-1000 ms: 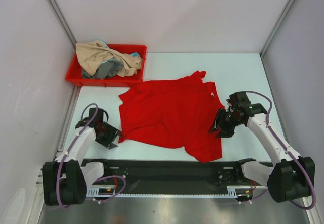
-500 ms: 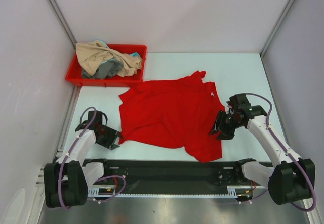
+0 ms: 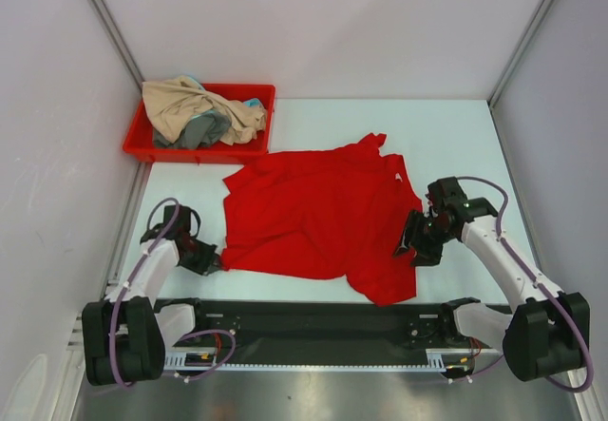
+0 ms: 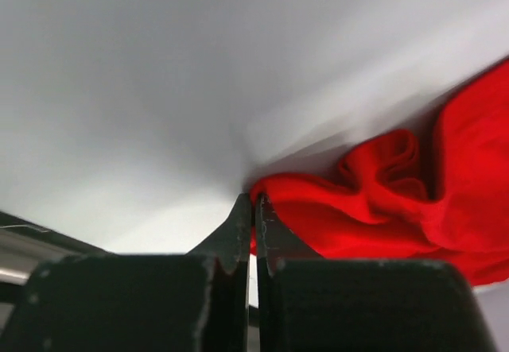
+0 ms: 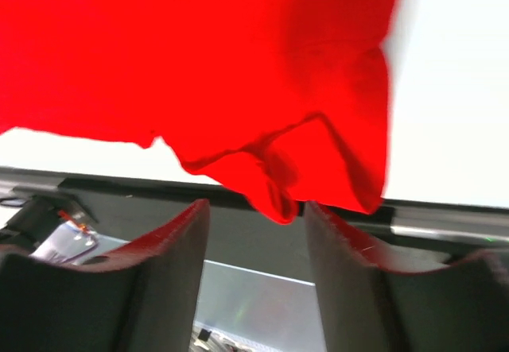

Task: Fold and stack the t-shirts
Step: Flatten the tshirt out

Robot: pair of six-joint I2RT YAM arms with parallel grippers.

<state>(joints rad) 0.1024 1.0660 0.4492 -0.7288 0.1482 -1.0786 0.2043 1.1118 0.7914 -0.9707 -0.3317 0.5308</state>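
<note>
At red t-shirt (image 3: 318, 212) left corner, left pincer (image 3: 205, 258) just snapped together, pinching hem; right pincer (image 3: 418, 240) spread — ready to fold.

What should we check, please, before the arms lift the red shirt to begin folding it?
1. Left gripper shut at the corner of the red t-shirt: ok; whether cloth is really pinched: cannot tell.
2. Right gripper closed on the shirt: not ok, jaws apart with a fold of cloth just between them.
3. Shirt lying flat: not ok, bunched near the left fingers.
4. Shirt free of the red tray: ok.
5. Other shirts out of the way: ok, piled in the tray.
</note>
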